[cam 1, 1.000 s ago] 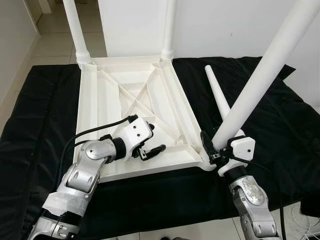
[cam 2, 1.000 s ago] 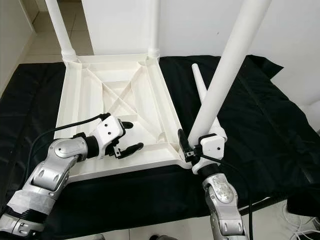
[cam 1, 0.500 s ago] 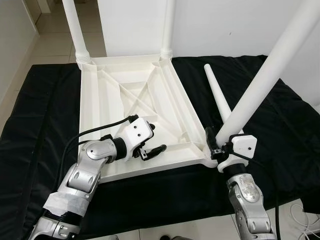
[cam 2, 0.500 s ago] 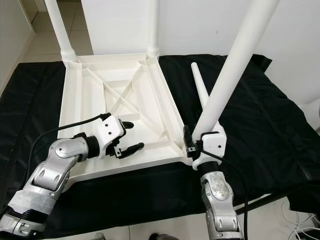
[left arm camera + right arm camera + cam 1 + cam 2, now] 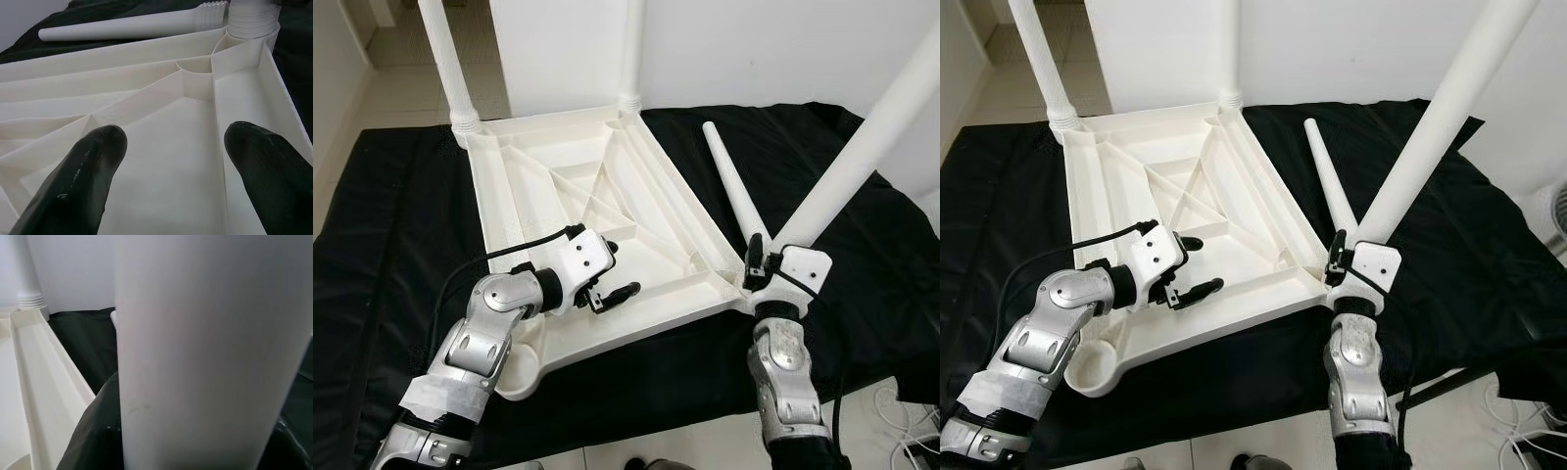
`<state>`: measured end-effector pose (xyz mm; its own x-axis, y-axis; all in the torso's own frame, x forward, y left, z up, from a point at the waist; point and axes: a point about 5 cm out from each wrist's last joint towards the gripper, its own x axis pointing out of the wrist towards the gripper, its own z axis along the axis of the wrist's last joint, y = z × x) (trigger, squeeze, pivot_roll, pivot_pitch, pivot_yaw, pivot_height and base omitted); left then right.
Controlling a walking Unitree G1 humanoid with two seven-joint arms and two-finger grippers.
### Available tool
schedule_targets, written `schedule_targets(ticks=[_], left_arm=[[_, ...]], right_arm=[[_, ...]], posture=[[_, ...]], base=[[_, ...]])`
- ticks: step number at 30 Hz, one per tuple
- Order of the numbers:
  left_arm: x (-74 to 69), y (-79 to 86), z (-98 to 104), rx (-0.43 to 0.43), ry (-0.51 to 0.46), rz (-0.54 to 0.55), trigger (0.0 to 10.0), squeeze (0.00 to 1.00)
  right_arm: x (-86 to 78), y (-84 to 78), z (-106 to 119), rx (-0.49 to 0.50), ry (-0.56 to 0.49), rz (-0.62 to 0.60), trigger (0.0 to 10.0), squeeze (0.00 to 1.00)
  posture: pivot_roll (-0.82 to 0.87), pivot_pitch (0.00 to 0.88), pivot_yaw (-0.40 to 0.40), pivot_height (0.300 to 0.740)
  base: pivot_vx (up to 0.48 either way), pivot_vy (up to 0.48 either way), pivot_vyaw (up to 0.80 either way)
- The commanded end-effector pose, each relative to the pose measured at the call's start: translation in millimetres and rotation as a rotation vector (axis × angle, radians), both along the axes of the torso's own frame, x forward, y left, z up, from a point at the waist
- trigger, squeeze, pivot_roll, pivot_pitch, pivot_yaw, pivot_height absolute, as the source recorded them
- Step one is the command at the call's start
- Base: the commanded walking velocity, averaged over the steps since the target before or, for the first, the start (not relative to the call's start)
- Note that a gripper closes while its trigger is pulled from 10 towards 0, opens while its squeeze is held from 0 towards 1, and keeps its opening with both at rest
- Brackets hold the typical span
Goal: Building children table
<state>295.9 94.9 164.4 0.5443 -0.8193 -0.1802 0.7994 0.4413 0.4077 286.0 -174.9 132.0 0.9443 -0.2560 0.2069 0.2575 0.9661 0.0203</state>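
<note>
Right hand (image 5: pixel 759 279) clamped around the lower end of a long smooth white plastic tube leg (image 5: pixel 862 157), right at the near right corner of the upturned white plastic tabletop (image 5: pixel 548 196), leg slanting up and away to the right. Left hand (image 5: pixel 607 284) spread wide over the ribbed underside near the tabletop's near edge, glossy black fingers (image 5: pixel 88 171) apart and gripping nothing, hovering above a shallow compartment between raised ribs.

Tabletop rectangular, matte, moulded with diagonal and straight stiffening ribs, a round empty socket (image 5: pixel 1097 367) at its near left corner. Two more white round legs (image 5: pixel 445 64) standing upright in ridged collars at the far corners. A fourth tapered white plastic leg (image 5: pixel 729 181) lying loose just beside the tabletop's right edge, thin end pointing away, thick end near the right hand. All resting on a wrinkled black cloth (image 5: pixel 391 225) spread wide beneath; pale tiled floor (image 5: pixel 382 88) beyond its far left corner.
</note>
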Motion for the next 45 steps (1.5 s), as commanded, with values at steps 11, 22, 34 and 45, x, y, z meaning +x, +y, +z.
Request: schedule_targets(ticks=[11, 22, 34, 45], left_arm=[[3.7, -0.4, 1, -0.021, -0.04, 0.077, 10.0, 0.0], [3.9, -2.8, 1, -0.026, -0.043, 0.07, 10.0, 0.0], [4.0, -4.2, 2, -0.031, -0.044, 0.072, 10.0, 0.0], [-6.9, -15.2, 2, -0.041, -0.024, 0.0, 10.0, 0.0]], right_arm=[[1.5, 4.6, -39, 0.004, 0.173, 0.003, 10.0, 0.0], [3.4, -3.4, -31, 0.028, 0.105, 0.023, 10.0, 1.0], [6.4, -18.8, -18, -0.046, 0.087, 0.252, 10.0, 0.0], [0.2, -28.8, -4, -0.092, 0.101, 0.523, 10.0, 0.0]], posture=[[-0.02, 0.067, -0.004, 0.74], [-0.03, 0.06, -0.004, 0.74], [-0.04, 0.076, -0.005, 0.74], [-0.04, 0.086, -0.001, 0.74]], base=[[0.0, 0.0, 0.0], [0.0, 0.0, 0.0], [0.0, 0.0, 0.0], [0.0, 0.0, 0.0]])
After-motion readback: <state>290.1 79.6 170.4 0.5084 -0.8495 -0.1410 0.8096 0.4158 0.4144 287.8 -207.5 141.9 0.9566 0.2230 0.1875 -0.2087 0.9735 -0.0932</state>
